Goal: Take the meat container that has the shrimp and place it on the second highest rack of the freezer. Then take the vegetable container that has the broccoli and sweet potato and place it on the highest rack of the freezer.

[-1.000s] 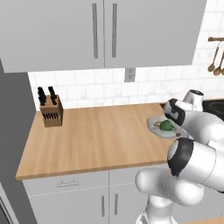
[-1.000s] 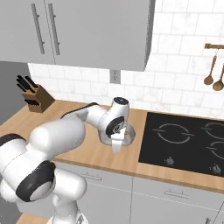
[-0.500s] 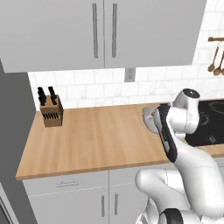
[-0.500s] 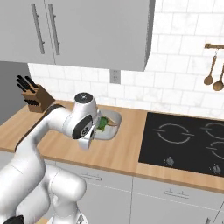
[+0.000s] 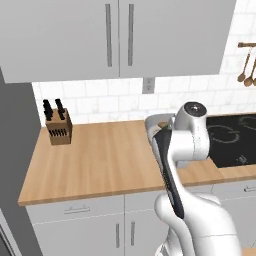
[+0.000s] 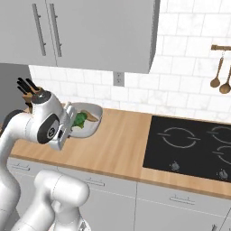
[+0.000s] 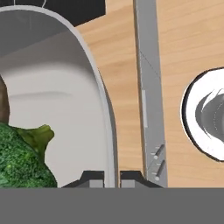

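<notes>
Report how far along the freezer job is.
Done, apparently: no shrimp tray is left on the counter, though the freezer shelves are out of frame, so that step cannot be confirmed.
In hand: the gripper is shut on the rim of the vegetable container, with broccoli inside, lifted off the wood.
Left: carry it to the freezer and set it on the highest rack.

One vegetable container (image 6: 88, 118); one broccoli piece (image 7: 19, 164); one knife block (image 5: 58, 129); one cooktop (image 6: 189, 143); two wooden spoons (image 6: 220, 81); one wall outlet (image 5: 148, 85).
</notes>
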